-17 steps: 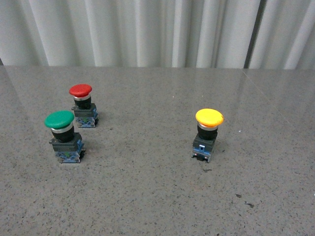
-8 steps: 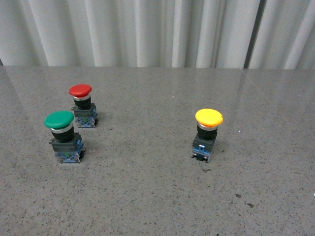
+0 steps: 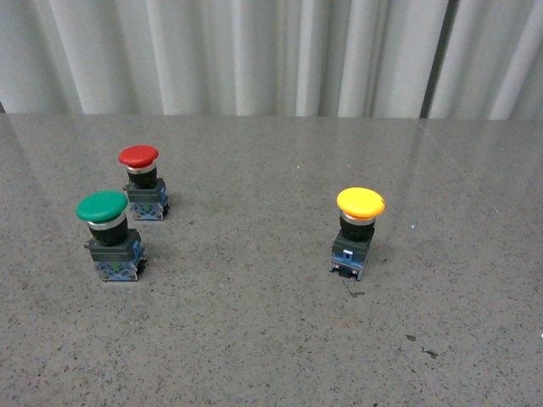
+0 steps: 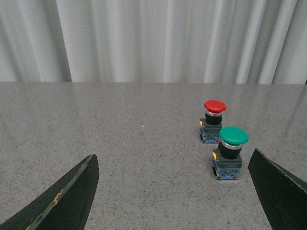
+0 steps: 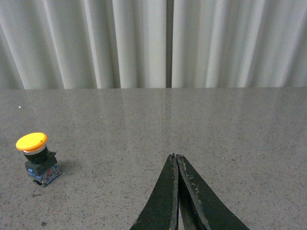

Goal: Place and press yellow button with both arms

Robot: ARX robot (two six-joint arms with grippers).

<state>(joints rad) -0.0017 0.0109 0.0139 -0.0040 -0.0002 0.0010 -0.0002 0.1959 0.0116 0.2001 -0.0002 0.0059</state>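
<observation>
Nothing moved since the earlier frames: yellow button (image 3: 360,231) upright on the grey bench (image 3: 271,339), right of centre, well apart from the green button (image 3: 111,235) and red button (image 3: 142,181). Left claw (image 4: 172,191) spread wide open, empty, facing green and red buttons. Right claw (image 5: 176,160) closed, empty, fingertips touching; yellow button (image 5: 36,158) well apart from it.
</observation>
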